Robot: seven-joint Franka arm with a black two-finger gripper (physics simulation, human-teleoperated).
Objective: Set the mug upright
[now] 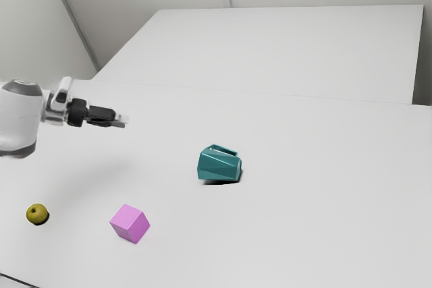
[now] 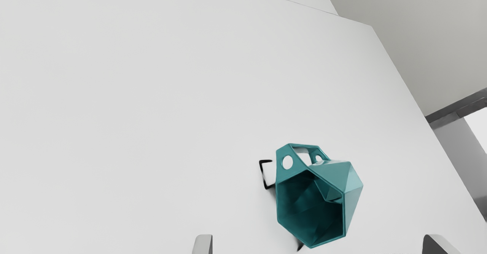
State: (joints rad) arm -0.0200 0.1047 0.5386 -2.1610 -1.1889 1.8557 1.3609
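Mug (image 1: 219,166) well in from table edge (image 1: 304,99)

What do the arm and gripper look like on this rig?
The arm is smooth, rounded and white with grey bands, leading to a shiny silver-grey wrist section. The gripper is black, its slim fingers ending in pale grey tips.

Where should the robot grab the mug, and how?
I'd pinch the mug's wall at the rim, coming from the mouth side, one finger inside and one outside. It's lying on its side with its hollow mouth facing the open claw, so a finger could probably slip in. The thin wall looks easy to pinch.
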